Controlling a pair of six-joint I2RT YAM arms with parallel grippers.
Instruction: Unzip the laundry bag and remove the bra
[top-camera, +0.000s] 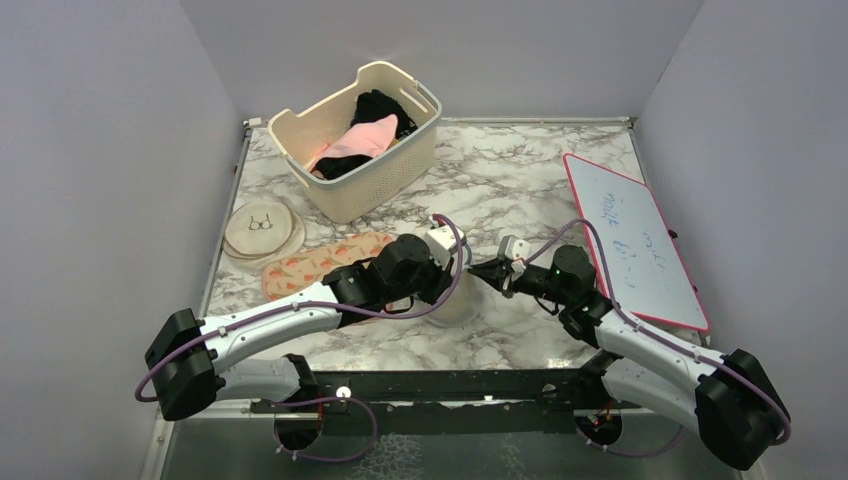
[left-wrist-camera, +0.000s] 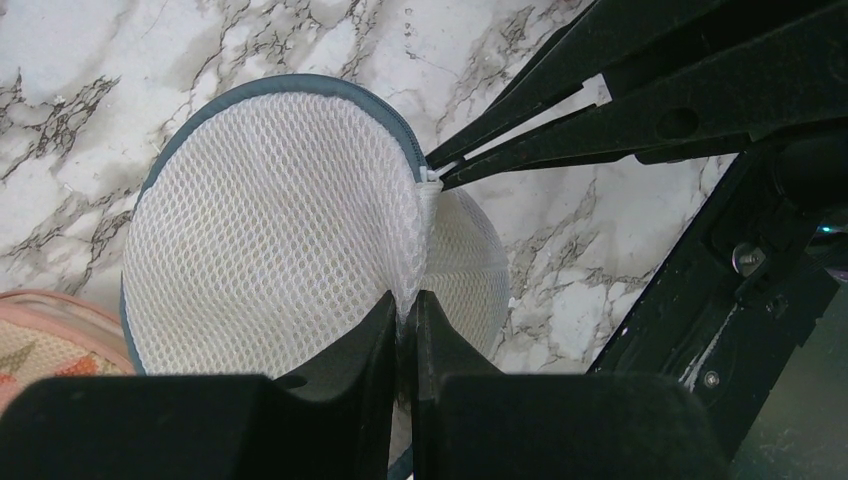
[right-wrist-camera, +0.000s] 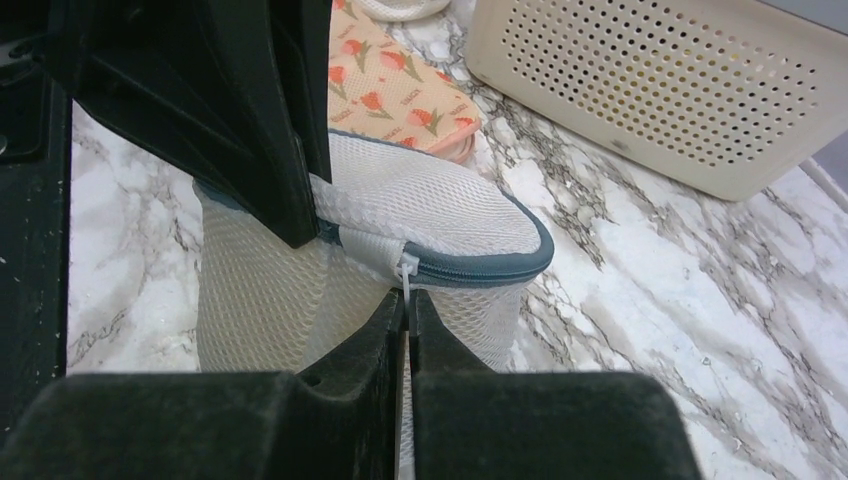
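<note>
Tension matters: with your left gripper (left-wrist-camera: 403, 298) pinched shut on the laundry bag (left-wrist-camera: 270, 240) standing on the worktop (right-wrist-camera: 700, 330) and your right gripper (right-wrist-camera: 407, 302) clamped on its zip pull (right-wrist-camera: 406, 268), draw steadily along the rim.

The white mesh drum-shaped laundry bag (right-wrist-camera: 440, 215), blue-grey zip closed, stands upright on the marble table (top-camera: 520, 190).

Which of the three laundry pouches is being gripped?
The white mesh bag with blue-grey zip rim, pinched by the left gripper and right gripper; the peach pouch and cream glasses disc lie ungripped.
</note>
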